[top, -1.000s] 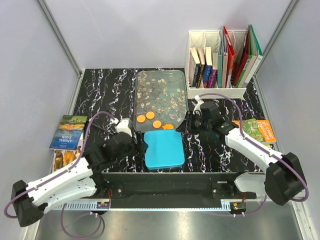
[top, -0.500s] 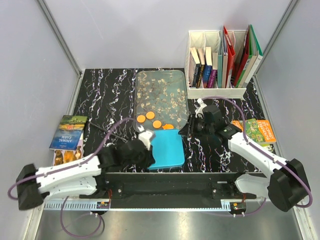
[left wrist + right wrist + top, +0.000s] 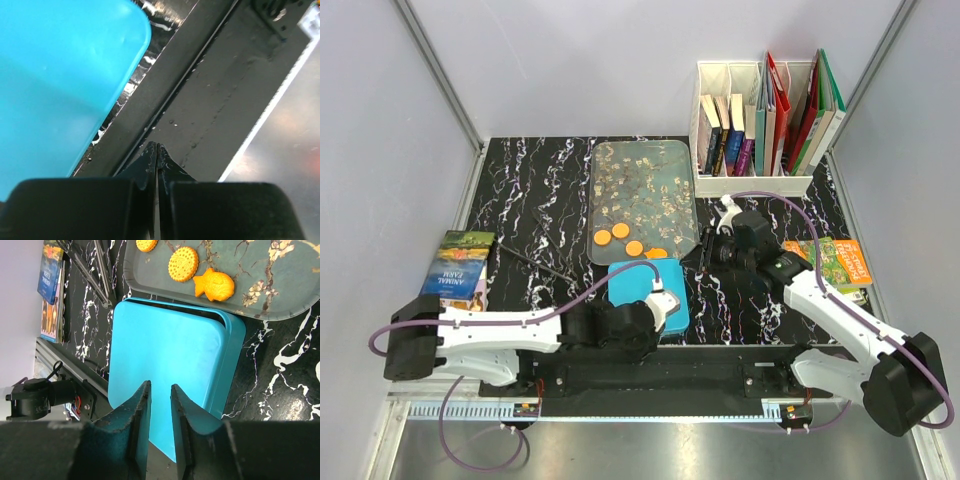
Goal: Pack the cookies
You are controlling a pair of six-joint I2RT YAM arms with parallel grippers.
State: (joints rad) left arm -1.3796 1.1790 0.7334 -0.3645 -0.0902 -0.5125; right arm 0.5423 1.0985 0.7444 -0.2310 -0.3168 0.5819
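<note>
From above, the orange cookies (image 3: 621, 238) lie at the near end of the grey tray (image 3: 672, 160), just behind the blue box (image 3: 636, 283) on the marbled surface (image 3: 530, 190). The left gripper (image 3: 665, 303) sits by the middle of the box's near edge, and the right gripper (image 3: 703, 250) is just beside the tray.

The left wrist view shows its gripper pressed together and empty over a black rail (image 3: 215, 95).

The right wrist view shows its gripper slightly spread, pinching nothing, above the box.

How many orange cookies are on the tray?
4, all at the tray's near end: three round cookies and one fish-shaped cookie nearest the blue box. More could be hidden inside the box.
</note>
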